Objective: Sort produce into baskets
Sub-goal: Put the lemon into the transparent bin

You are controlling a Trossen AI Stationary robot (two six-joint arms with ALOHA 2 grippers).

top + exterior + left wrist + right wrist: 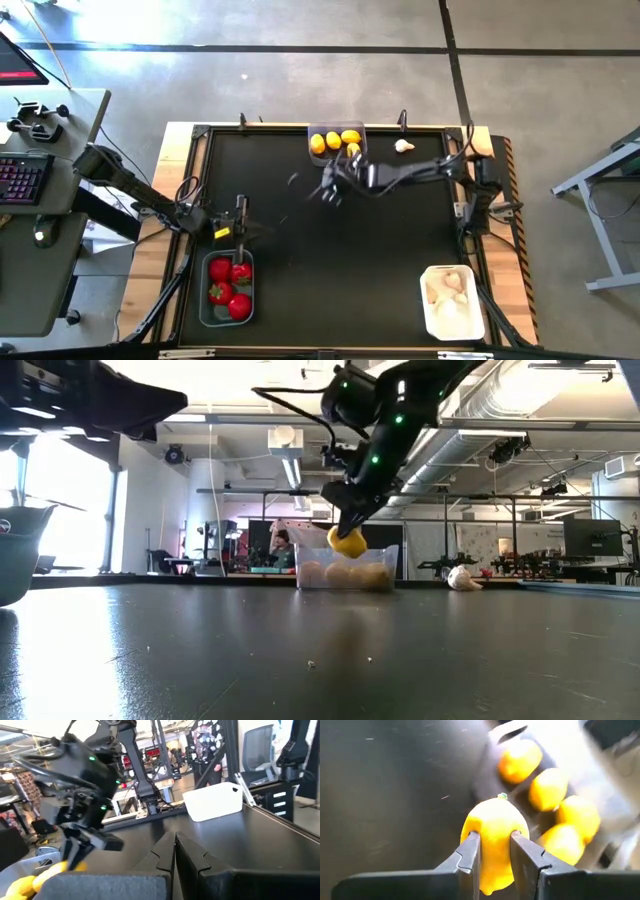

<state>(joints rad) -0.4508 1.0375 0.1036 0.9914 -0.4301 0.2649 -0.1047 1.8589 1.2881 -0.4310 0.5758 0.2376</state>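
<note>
My right gripper (330, 188) (350, 528) is shut on a yellow lemon (492, 837) (347, 542), held above the table just near of the translucent grey basket (337, 140) (348, 573) at the far edge. That basket holds several lemons (547, 787). A whitish garlic bulb (403, 146) (461, 578) lies on the table right of that basket. My left gripper (240, 225) (175, 851) is shut and empty, above the far end of the grey basket (228, 290) of red fruits (222, 270). The white basket (452, 302) (215, 802) holds garlic bulbs. My right gripper pinches the lemon across its middle (495, 851) between its two fingers (470, 855). The fingers slant down from above. The lemon's green-tipped end (502, 796) points away from the gripper. The lemon hangs clear of the table (347, 542).
The black table top (340, 260) has open room in its middle and near side. The three baskets stand at the far edge, near left and near right. Desks and equipment stand beyond the table, with a person far off in the room (283, 550).
</note>
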